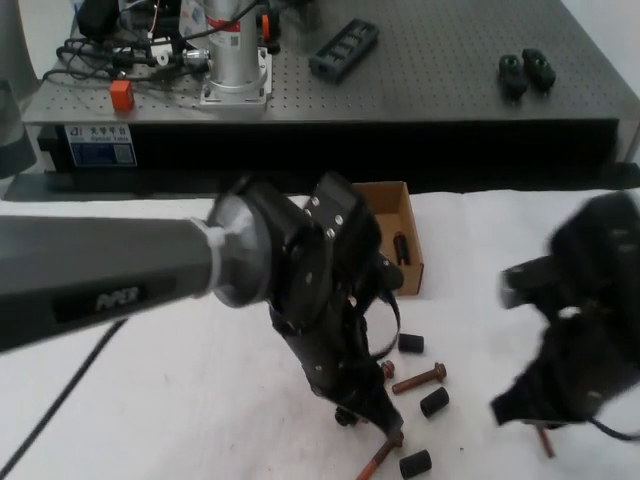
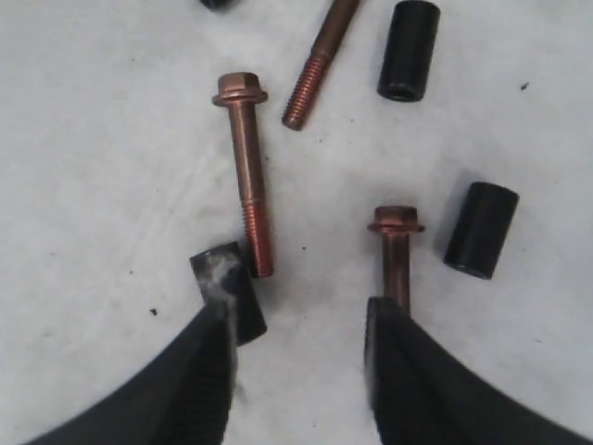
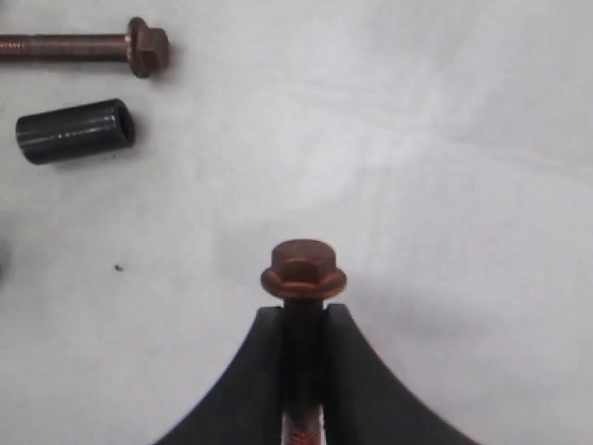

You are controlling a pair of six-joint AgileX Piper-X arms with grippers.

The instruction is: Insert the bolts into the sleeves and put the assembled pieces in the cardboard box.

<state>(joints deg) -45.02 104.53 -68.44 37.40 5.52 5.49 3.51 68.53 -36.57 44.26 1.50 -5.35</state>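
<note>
So, the left gripper (image 2: 306,301) hangs low over the white cloth (image 2: 111,185) with its fingers spread apart and the end of a black sleeve between them. One bolt (image 2: 248,176) lies with its threaded tip just beside one fingertip (image 2: 222,278). A second bolt (image 2: 397,243) has its shank running under the other finger, head pointing away from the gripper. A black sleeve (image 2: 480,230) lies just beside that second bolt. Another sleeve (image 2: 408,51) lies farther out, next to a third bolt (image 2: 320,60).

The right gripper (image 3: 303,320) is clamped on a held bolt (image 3: 303,271). Its fingers press on the shank just under the flanged head, and the thread shows between them farther back toward the wrist. Beyond it on the cloth lie a loose bolt (image 3: 93,46) and a loose sleeve (image 3: 74,132), side by side (close, though not touching).

Seen from the high view, the left arm comes in from the left side and points down among the scattered bolts and sleeves, and the right arm is well apart from it. The cardboard box (image 1: 412,270) stands on the cloth beyond the loose parts, with one dark piece (image 1: 402,248) inside it (whether a bolt sits in that piece I cannot tell). Behind the cloth is a metal bench (image 1: 420,60) with a grid of holes
</note>
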